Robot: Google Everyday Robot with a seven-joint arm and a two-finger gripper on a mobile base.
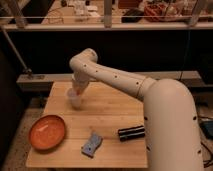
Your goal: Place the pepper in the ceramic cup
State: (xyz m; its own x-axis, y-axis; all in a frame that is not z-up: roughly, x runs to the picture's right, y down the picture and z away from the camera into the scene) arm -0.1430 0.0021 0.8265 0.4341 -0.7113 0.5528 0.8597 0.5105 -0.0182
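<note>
Nearest on the wooden counter lie a grey-blue block, a black cylinder and an orange plate, all well apart from the work and seemingly irrelevant to it. Farther back, the arm folds down so that the tool hangs directly over the ceramic cup, a stance that suits dropping something in. Whether the tool is open or closed I cannot tell, and the pepper is not visible, perhaps in the tool or already in the cup.
</note>
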